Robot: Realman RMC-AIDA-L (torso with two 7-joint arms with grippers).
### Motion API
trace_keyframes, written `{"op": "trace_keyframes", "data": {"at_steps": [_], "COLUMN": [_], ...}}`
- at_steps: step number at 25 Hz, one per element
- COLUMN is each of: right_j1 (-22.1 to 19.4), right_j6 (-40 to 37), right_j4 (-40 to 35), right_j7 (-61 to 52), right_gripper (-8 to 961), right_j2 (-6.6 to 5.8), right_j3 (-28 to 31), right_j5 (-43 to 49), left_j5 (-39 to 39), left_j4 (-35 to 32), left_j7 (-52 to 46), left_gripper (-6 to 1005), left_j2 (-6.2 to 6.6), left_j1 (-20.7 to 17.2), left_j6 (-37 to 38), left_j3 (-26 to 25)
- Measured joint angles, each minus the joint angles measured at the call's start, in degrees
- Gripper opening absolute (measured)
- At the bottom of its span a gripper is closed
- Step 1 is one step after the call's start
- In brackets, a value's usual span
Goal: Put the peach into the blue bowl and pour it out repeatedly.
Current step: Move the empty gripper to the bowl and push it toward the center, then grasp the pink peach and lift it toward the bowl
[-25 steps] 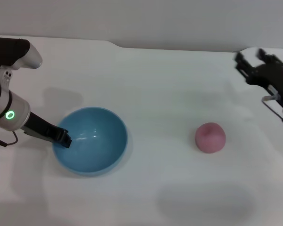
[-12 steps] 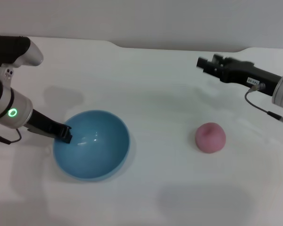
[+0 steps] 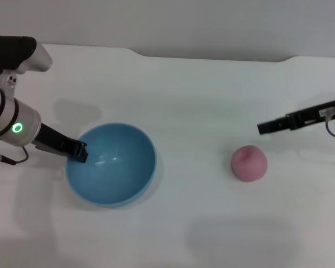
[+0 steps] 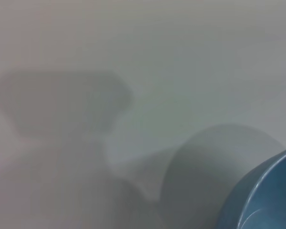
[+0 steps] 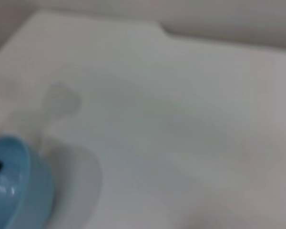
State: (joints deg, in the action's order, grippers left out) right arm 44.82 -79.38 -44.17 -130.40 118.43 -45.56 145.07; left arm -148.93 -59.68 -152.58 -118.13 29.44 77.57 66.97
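Glossy smooth blue bowl (image 3: 114, 167); matt peach (image 3: 249, 163); matt table (image 3: 201, 100).

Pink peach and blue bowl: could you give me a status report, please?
Left hand on glossy light-blue bowl rim. Right hand above round pink peach, apart. Path clear.

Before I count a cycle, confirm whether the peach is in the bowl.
No. In the head view the peach sits on the table, apart from the empty bowl.

Left tool (image 3: 78, 152) clamped low; right tool (image 3: 263, 128) reaching inward, lowering.
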Motion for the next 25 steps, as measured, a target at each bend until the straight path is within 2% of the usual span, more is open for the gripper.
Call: {"op": "trace_keyframes", "data": {"at_steps": [5, 11, 12, 18, 22, 25], "right_j1": [0.8, 0.6, 0.9, 1.2, 1.5, 1.0], "right_j6": [-1.0, 0.8, 2.3, 7.8, 12.2, 14.0], "right_j4": [0.8, 4.2, 6.6, 10.3, 12.8, 13.6], "right_j7": [-3.2, -4.0, -3.7, -3.7, -3.3, -0.6], "right_gripper": [620, 611, 609, 599, 592, 587], "right_j2": [0.07, 0.47, 0.5, 0.53, 0.54, 0.56], "right_j3": [-0.7, -3.7, -5.0, -10.1, -11.3, -11.9], "right_j5": [4.4, 4.0, 2.2, 0.3, -0.9, -5.2], "left_j5": [1.3, 2.2, 2.2, 3.6, 4.4, 4.4], "left_j4": [-0.4, -0.4, -0.4, -0.6, -0.6, -0.6], "left_j7": [0.1, 0.4, 0.4, 0.5, 0.6, 0.6], "left_gripper": [-2, -2, -2, -1, -1, -2], "left_j2": [0.0, 0.03, 0.0, -0.05, -0.02, 0.01], "left_j1": [0.2, 0.9, 1.0, 1.4, 1.5, 1.5], "left_j6": [-0.2, -0.8, -0.8, -1.9, -2.4, -2.7], "left_j3": [0.0, 0.0, 0.0, 0.0, 0.0, 0.0]}}
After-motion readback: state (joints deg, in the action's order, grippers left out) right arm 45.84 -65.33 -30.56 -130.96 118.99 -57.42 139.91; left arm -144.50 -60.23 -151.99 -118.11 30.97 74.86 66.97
